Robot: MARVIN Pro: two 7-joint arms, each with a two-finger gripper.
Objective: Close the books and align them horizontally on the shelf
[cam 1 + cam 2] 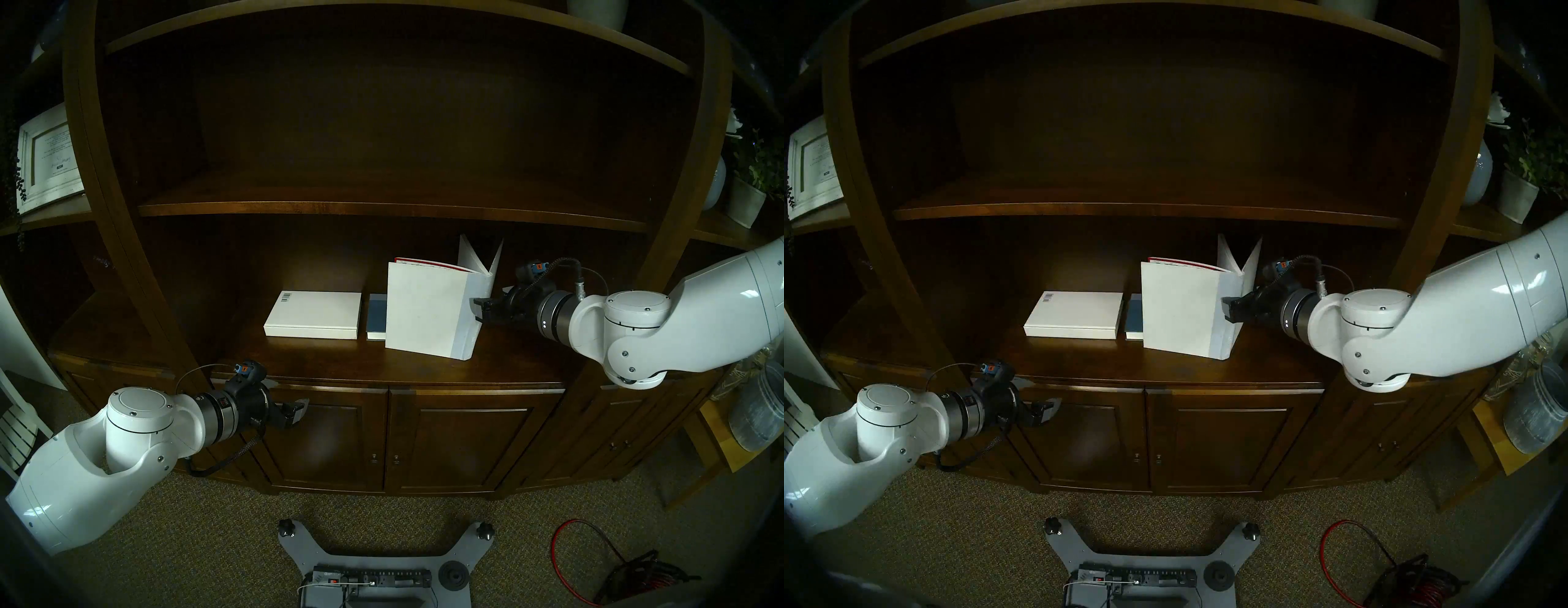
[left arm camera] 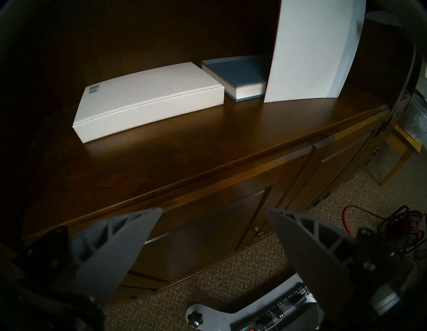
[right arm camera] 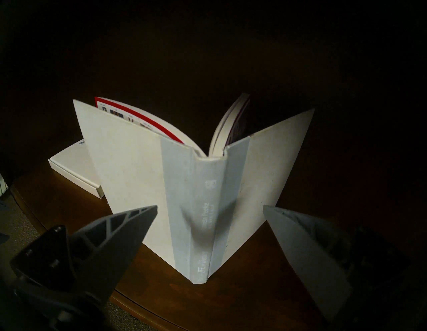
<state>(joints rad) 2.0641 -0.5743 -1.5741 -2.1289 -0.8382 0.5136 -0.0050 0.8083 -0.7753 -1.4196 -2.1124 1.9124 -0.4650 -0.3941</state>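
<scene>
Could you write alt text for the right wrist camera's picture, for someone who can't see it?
A large white book stands open on a dark wooden shelf, grey-blue spine toward the camera, between the right gripper's two spread grey fingers. A flat white book lies behind, to its left.

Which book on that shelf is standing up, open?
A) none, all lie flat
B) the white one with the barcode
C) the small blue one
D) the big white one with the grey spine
D: the big white book stands on its edge with covers spread, while the barcode book and blue book lie flat and closed.
</scene>
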